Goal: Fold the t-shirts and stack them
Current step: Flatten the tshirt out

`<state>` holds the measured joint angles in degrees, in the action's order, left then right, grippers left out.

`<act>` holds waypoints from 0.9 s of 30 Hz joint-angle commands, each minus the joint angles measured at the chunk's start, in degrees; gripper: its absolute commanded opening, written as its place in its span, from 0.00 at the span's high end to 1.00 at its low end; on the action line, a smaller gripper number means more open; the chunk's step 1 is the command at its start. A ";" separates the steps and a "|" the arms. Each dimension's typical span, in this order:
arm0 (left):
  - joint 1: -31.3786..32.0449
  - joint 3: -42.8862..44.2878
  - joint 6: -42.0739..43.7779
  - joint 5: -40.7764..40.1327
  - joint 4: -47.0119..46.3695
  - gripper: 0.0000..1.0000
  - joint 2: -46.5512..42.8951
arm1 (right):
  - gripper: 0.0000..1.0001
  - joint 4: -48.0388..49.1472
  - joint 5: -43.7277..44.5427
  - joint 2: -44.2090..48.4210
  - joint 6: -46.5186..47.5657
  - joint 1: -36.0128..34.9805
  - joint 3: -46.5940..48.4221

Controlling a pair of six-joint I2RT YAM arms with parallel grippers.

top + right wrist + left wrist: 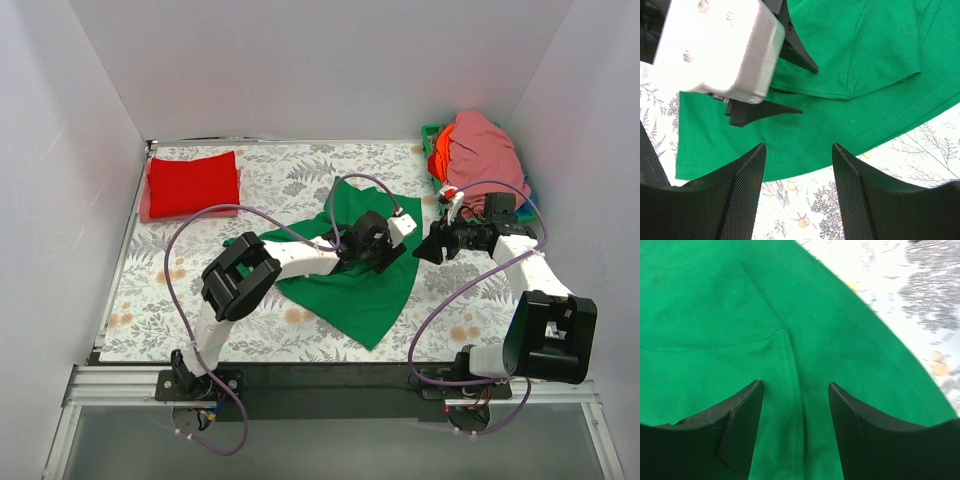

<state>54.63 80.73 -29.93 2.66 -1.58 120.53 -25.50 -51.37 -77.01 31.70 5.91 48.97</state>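
The left gripper [795, 388] is down on the green t-shirt [352, 295] with its jaws apart at a middle width. A stitched seam and a soft ridge of cloth run between the two fingers, but no cloth is pinched. The right gripper [799, 148] also stands with its jaws apart and nothing between them. It hangs just beside the right edge of the same shirt, over the hem and the table cover; whether it touches the cloth I cannot tell.

The table [280, 180] has a cover with a grey leaf pattern and small orange marks. The green t-shirt is the largest thing on it. It lies in the middle, partly doubled over itself, with one corner pointing to the near edge — the left arm reaches across it.

At the far right corner a pink t-shirt [485, 150] is heaped in a loose pile, and an orange t-shirt [441, 160] shows at its left side. Both sit in a green basket [430, 130], of which only a little of the rim shows.

At the far left corner the red t-shirt [192, 183] lies folded in a neat rectangle — well apart from both grippers. A thin pink edge shows under it.
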 commanded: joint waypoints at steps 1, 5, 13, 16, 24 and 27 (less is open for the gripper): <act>1.17 2.68 1.72 -8.36 -2.10 0.47 0.49 | 0.38 0.10 -1.10 -0.33 -0.06 0.50 1.39; 1.97 3.38 3.12 -10.91 -2.81 0.48 2.60 | 0.38 0.01 -1.27 -0.33 -0.06 0.68 1.39; 3.90 5.49 6.28 -21.19 -4.74 0.60 6.29 | 0.38 -0.17 -1.62 -0.42 -0.06 1.12 1.57; 3.99 5.32 6.55 -23.65 -5.62 0.70 6.74 | 0.38 -0.34 -1.71 -0.33 -0.06 1.29 1.65; 3.99 3.47 4.89 -22.52 -7.55 0.89 2.52 | 0.38 -0.69 -1.98 -0.59 0.11 1.47 1.74; 3.90 2.07 3.92 -22.08 -8.43 0.98 0.76 | 0.38 -0.78 -2.06 -0.77 0.11 1.47 1.74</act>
<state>58.65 83.68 -24.95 -18.87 -7.51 126.91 -25.56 -51.59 -77.30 31.70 7.07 48.97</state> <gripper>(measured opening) 0.045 0.620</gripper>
